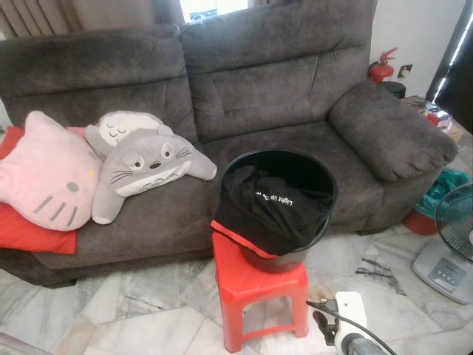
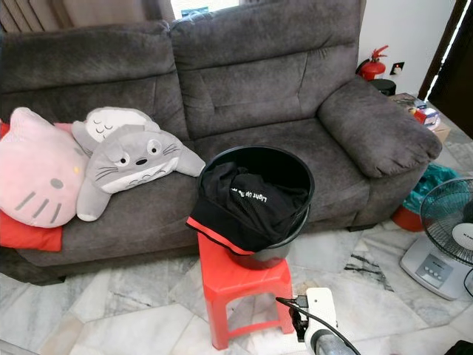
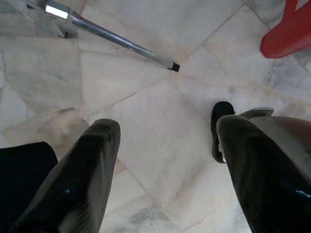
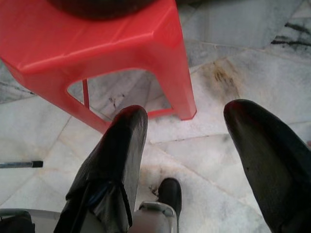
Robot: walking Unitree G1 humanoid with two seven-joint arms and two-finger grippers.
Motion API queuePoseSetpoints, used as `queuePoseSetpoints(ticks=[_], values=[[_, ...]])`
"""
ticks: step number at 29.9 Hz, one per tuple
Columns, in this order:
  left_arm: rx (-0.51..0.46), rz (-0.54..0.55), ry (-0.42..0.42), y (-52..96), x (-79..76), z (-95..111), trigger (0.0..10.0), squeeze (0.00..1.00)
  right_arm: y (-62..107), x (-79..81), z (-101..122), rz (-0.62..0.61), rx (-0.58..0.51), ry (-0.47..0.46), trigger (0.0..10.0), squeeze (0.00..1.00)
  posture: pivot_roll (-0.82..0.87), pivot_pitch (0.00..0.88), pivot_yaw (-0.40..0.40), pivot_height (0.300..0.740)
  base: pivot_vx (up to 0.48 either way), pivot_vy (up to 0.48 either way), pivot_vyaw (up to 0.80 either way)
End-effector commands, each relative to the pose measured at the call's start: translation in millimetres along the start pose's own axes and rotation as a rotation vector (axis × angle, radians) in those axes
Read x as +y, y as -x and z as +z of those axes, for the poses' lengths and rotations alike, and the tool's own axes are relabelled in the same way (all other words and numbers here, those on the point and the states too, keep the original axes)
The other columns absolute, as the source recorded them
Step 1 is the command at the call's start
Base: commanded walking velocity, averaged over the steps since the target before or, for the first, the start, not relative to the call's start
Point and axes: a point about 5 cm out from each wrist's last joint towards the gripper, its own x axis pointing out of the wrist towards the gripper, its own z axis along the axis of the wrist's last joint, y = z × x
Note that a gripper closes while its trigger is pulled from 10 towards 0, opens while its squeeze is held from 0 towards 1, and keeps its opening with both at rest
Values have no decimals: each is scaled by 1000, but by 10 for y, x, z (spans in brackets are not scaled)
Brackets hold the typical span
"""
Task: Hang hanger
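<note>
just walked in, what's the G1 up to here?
Nothing is in hand yet. The robot stands facing a black bucket on a red stool before the grey sofa, with a black garment draped over the bucket's rim. Both pincers are open and empty, pointing down at the marble floor: the right pincer near the stool, the left pincer lower down. I can't make out a hanger.

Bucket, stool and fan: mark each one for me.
Bucket (image 1: pixel 325 177), left eye view, bare right rim.
Stool (image 1: pixel 251 285), left eye view, front of the red seat.
Fan (image 2: pixel 451 229), right eye view, wire guard.
</note>
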Motion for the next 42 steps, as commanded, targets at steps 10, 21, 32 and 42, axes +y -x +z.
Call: queuePoseSetpoints(ticks=[10, 21, 32, 42], values=[[7, 10, -10, 3, 45, 1, 10000, 0, -3, 12, -54, 2, 67, 7, 10000, 0, -180, 0, 96, 740, 0, 0, 0], [6, 10, -8, 2, 44, 5, 10000, 0, -5, 12, -61, -1, 82, 8, 10000, 0, -179, 0, 97, 740, 0, 0, 0], [7, 11, -6, 2, 45, 6, 10000, 0, -6, 13, -58, -2, 83, 16, 10000, 0, -175, 0, 95, 740, 0, 0, 0], [7, 10, -11, 1, 43, 6, 10000, 0, -6, 16, -61, -1, 84, 18, 10000, 0, -181, 0, 100, 740, 0, 299, 0]])
